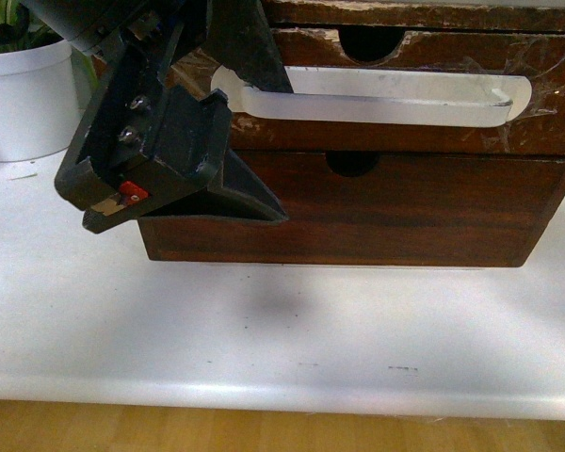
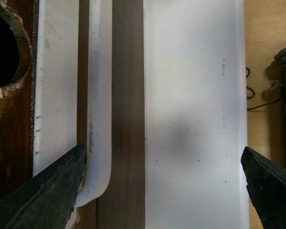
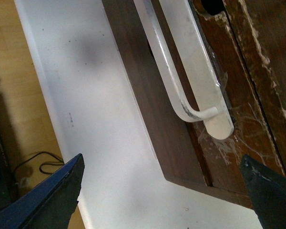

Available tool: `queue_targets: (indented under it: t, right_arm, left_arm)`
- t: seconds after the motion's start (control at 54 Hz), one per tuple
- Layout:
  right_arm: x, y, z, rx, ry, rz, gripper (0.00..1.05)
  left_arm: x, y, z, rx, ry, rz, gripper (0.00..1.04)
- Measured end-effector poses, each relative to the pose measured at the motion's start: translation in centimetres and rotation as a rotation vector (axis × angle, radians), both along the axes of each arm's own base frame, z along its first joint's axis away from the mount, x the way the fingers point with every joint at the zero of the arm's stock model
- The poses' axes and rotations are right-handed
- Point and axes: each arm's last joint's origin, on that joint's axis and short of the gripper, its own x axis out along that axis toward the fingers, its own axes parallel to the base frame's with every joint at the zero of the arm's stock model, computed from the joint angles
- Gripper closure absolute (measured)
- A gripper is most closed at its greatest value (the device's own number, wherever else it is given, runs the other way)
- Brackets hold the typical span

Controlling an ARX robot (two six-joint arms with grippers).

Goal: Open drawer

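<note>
The drawer (image 1: 546,122) is a dark brown scratched front with a half-round notch on top. A long white handle (image 1: 377,99) is taped across it. My left gripper (image 1: 282,151) is open at the handle's left end, one finger above it and one below. In the left wrist view the handle (image 2: 99,95) runs along the drawer, and one fingertip (image 2: 71,176) of the open left gripper (image 2: 163,157) touches its curved end. My right gripper (image 3: 162,162) is open and empty, hanging off the handle's other end (image 3: 217,125) and the drawer's corner (image 3: 243,119). It does not show in the front view.
A plain dark drawer front (image 1: 405,207) without a handle sits below, resting on the white table (image 1: 264,330). A white plant pot (image 1: 24,94) stands at the far left. The table's front edge meets wooden floor (image 1: 264,433); cables (image 3: 43,164) lie there.
</note>
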Motion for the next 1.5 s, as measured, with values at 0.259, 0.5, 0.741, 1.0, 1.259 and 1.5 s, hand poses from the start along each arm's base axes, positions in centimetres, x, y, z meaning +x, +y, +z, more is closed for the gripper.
queue_targets:
  t: [0.259,0.5,0.741,1.0,1.259,1.5]
  right_arm:
    - [0.1,1.6,-0.2,-0.002,-0.006,0.052,0.09]
    - [1.1,2.8,-1.2,0.007,0.002,0.07,0.09]
    - [2.3,3.9,-2.6,0.023,0.042,0.073,0.09]
    - [3.2,4.5,-3.8,0.023,0.068,0.062,0.09]
    - [3.5,4.7,-4.4,0.014,0.094,0.072,0.09]
    - [3.6,4.8,-4.4,0.013,0.112,0.082,0.09]
  left_arm:
    - [0.0,0.2,-0.2,0.011,0.016,-0.014,0.06]
    - [0.0,0.4,-0.2,0.002,0.015,-0.015,0.06]
    - [0.1,0.3,-0.2,-0.001,0.011,-0.015,0.06]
    - [0.1,0.3,-0.3,-0.001,0.01,-0.015,0.06]
    - [0.0,0.4,-0.4,0.0,0.011,-0.016,0.06]
    - [-0.1,0.4,-0.6,0.02,-0.002,-0.038,0.06]
